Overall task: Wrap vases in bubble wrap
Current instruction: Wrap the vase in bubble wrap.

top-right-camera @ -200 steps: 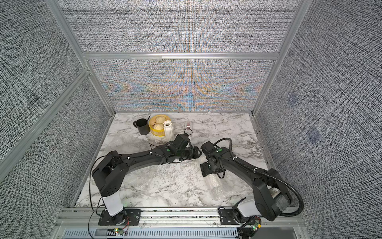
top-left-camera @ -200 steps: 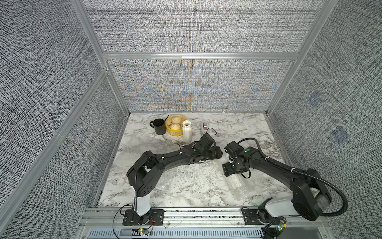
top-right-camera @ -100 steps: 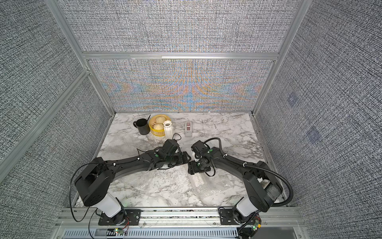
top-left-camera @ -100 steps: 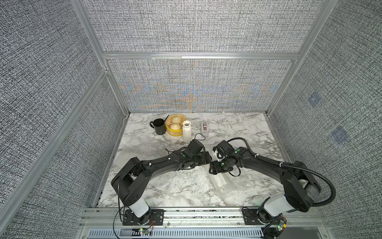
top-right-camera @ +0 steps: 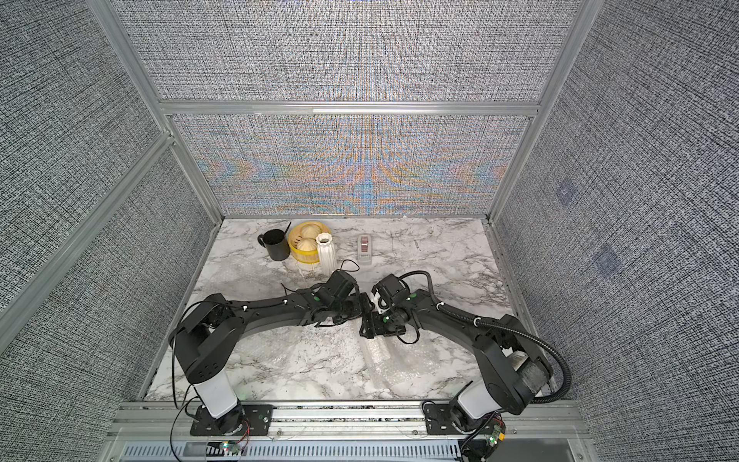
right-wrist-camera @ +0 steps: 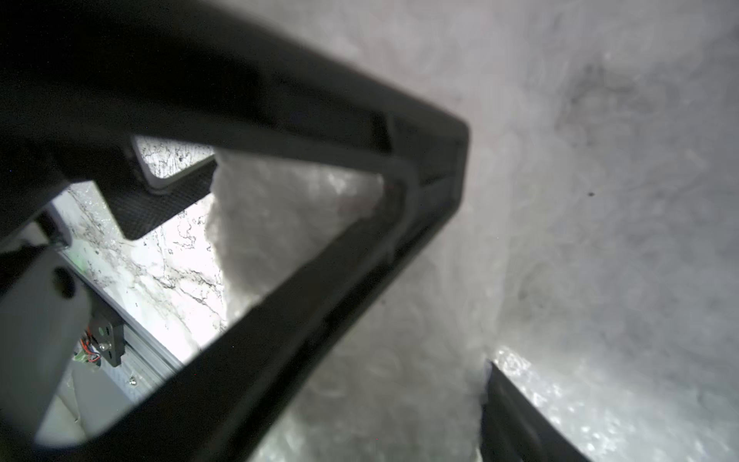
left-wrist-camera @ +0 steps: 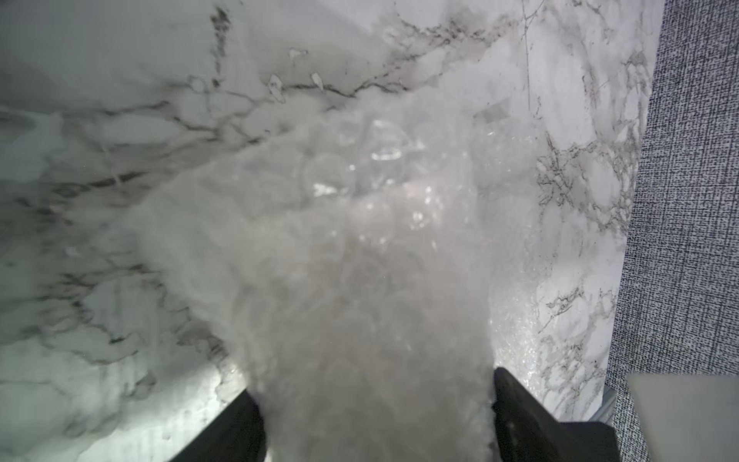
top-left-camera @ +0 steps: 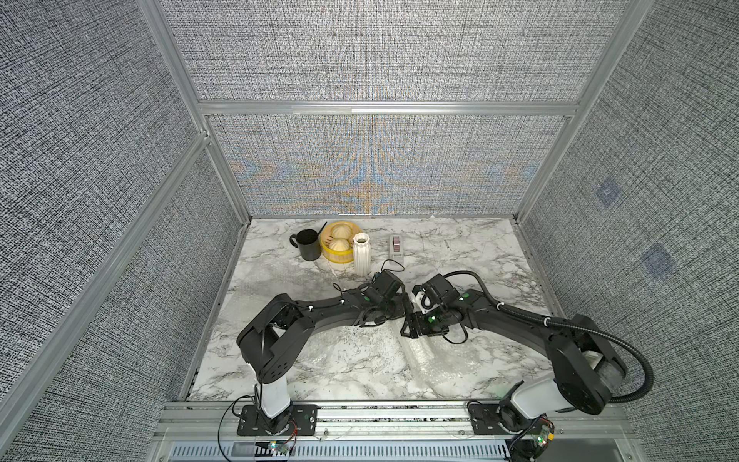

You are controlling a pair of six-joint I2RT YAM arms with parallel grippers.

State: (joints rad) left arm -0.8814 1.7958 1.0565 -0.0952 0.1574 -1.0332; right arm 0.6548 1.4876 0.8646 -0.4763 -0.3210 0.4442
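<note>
Both top views: yellow basket (top-left-camera: 324, 241), perhaps two buns (top-left-camera: 338, 244) inside, beside vase (top-left-camera: 361, 256).

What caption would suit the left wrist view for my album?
Left end effector gripping a bubble wrap bundle over the marble table.

White fluted vase (top-left-camera: 361, 256) upright at back; clear bubble wrap (left-wrist-camera: 360, 280) bunched mid-table.

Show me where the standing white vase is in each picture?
In both top views: the white vase stands at the back, beside the yellow basket.
Left wrist: not in it.
Right wrist: not in it.
Shared landmark: the marble table, in every view.
</note>
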